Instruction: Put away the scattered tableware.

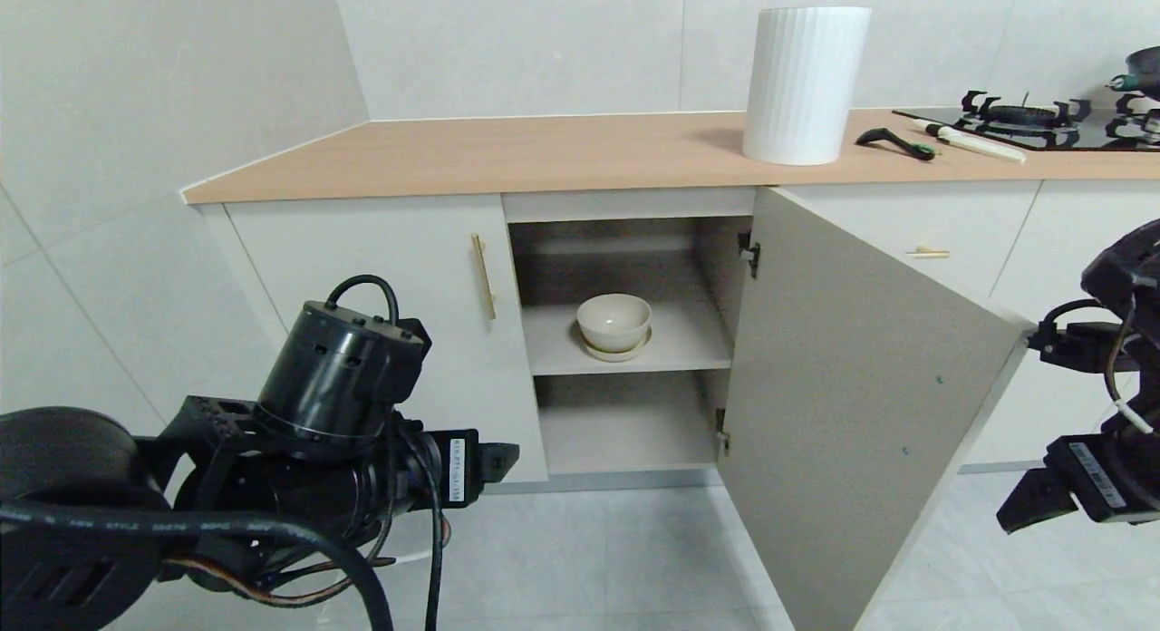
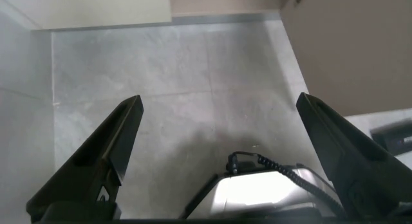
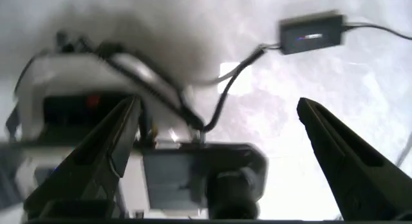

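Now the big grey cupboard door [image 1: 861,386] at the middle right stands wide open; I think it should be pushed shut slowly, with no bang. Mid-frame, the round cream bowl [image 1: 614,321] sits upright on a little plate [image 1: 618,351] on the upper shelf [image 1: 693,341], smooth and plain. The left claw [image 2: 219,102] and the right claw [image 3: 219,103] are both spread apart, holding nothing.

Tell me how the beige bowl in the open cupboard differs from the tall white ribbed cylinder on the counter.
The beige bowl is low and wide; the white ribbed cylinder is far taller. The bowl's wall is smooth, the cylinder's ribbed. The bowl sits on a saucer on a cupboard shelf; the cylinder stands on the wooden countertop. Both stand upright.
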